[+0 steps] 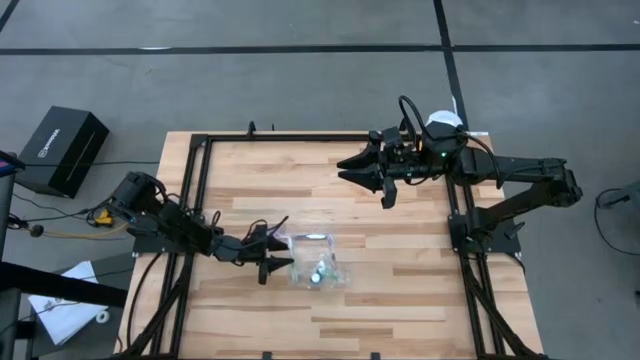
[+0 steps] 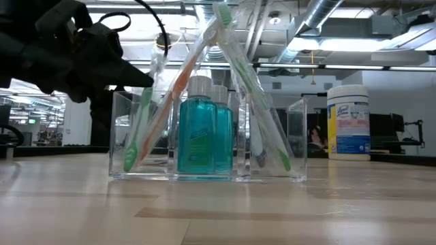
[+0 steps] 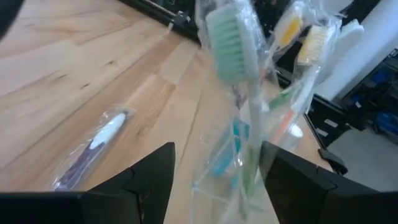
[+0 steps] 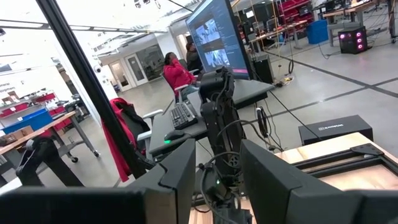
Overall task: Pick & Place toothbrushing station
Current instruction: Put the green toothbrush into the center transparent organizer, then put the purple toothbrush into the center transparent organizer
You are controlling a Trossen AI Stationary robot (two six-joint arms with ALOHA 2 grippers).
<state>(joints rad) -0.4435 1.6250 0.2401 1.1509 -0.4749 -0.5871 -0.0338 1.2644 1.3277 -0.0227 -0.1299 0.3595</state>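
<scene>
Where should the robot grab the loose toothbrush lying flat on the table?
Probably around the middle of the wrapped toothbrush, coming straight down from above. It lies flat on the wood beside the clear container, so only its top and long sides are free. Turn the left gripper so its jaws straddle the thin handle crosswise, away from the container wall.

Overhead view, level close-up, both sharing clear container (image 1: 317,262), wrist views

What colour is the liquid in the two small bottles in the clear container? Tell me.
Teal-blue, under white caps; the bottles show best in the low view.
</scene>
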